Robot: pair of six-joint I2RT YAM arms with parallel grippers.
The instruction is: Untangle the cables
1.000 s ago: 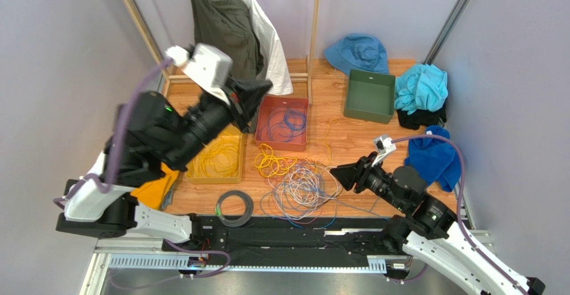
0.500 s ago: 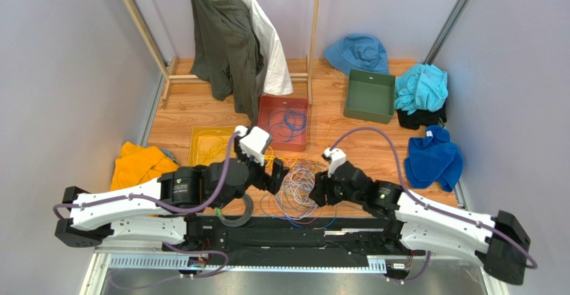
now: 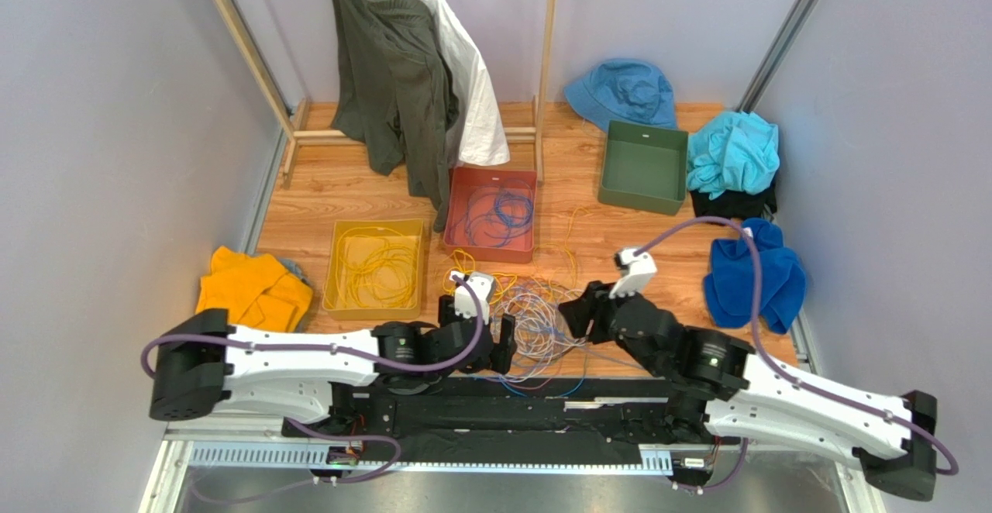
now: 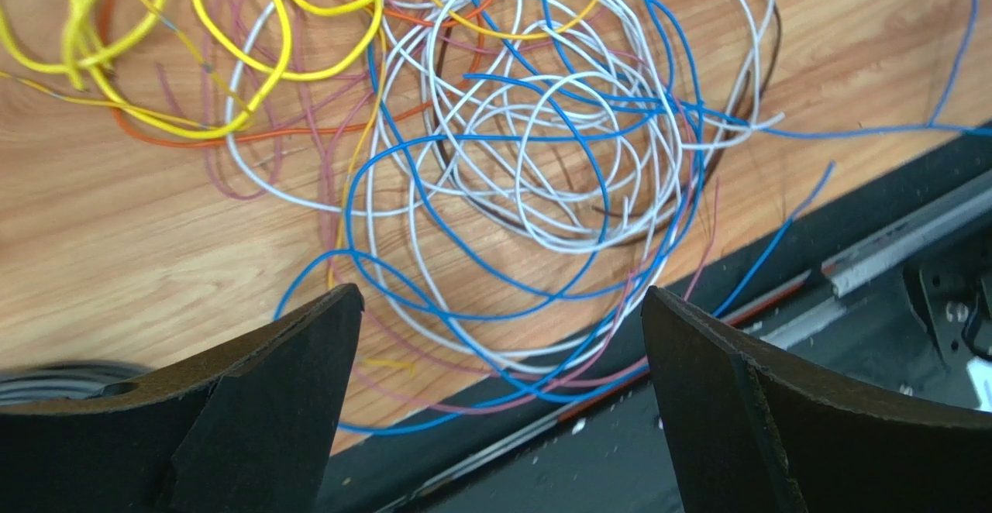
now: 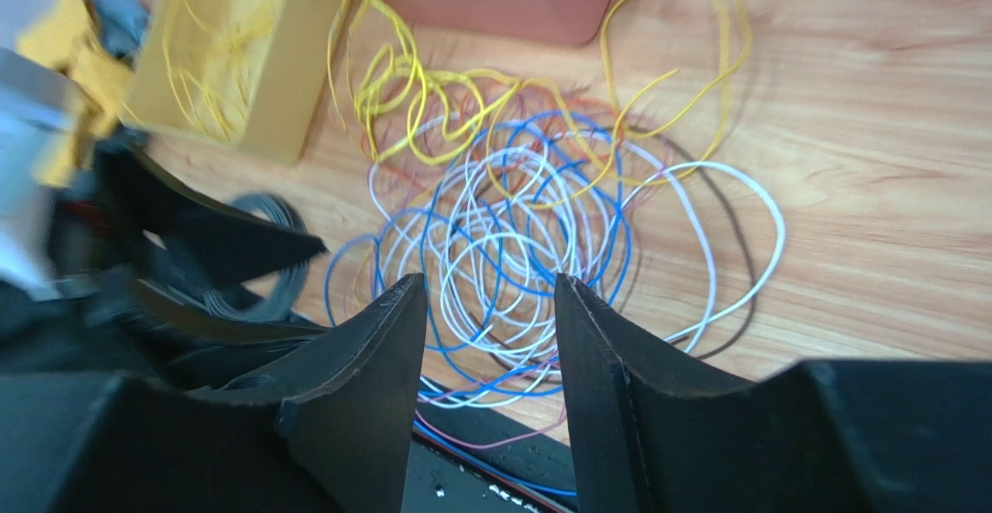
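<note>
I see the cables (image 3: 530, 318) flat on the table (image 3: 349, 188) in round loops, no single direction; left pincer (image 4: 501, 295) wide open, right pincer (image 5: 489, 283) half open, both empty.

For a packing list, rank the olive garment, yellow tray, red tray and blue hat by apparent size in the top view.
1. olive garment
2. yellow tray and red tray: too alike to rank
3. blue hat

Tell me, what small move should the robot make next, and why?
Probably lower the left claw, which stands wide open above the cables, and close it on one strand at the pile's near edge. Blue, white and yellow loops overlap, so pulling one free seems a sensible start.
</note>
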